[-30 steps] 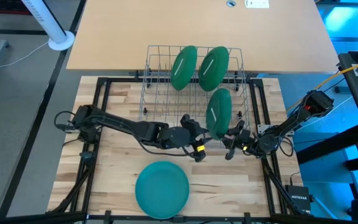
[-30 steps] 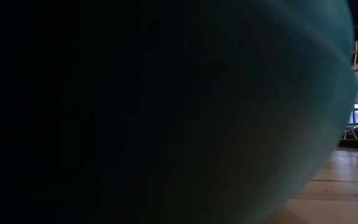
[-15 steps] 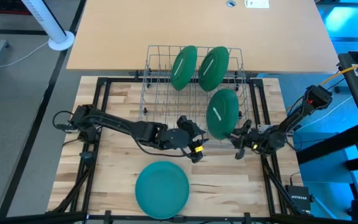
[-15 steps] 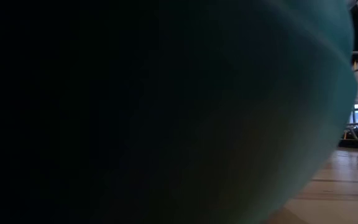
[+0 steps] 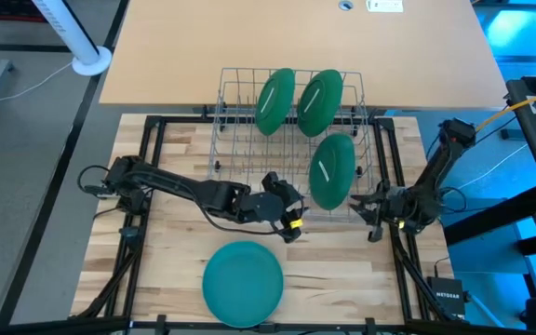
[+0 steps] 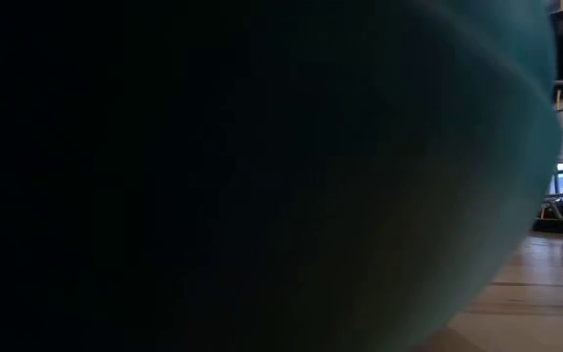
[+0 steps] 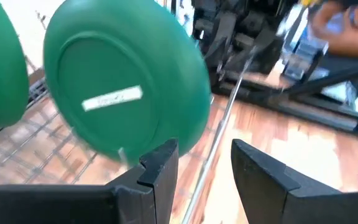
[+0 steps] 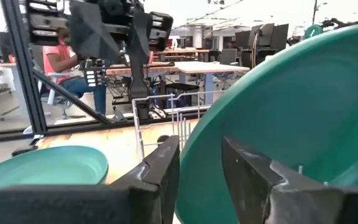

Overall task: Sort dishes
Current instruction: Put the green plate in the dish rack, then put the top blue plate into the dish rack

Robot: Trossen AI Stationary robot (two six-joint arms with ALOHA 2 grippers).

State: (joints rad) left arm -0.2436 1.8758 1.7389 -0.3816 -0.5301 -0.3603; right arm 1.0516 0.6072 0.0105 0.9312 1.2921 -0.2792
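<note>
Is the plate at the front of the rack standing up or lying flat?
Standing up. The front plate stands on edge between the wire rack's wires, unlike the flat plate lying on the table.

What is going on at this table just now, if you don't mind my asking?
A two-armed robot is sorting green plates into a wire rack. Three plates stand in it: two at the back and one near the front. The right gripper, open, sits beside that front plate without holding it. The left gripper, also open and empty, hangs at the rack's front edge. One more plate lies flat on the table, not yet racked.
</note>
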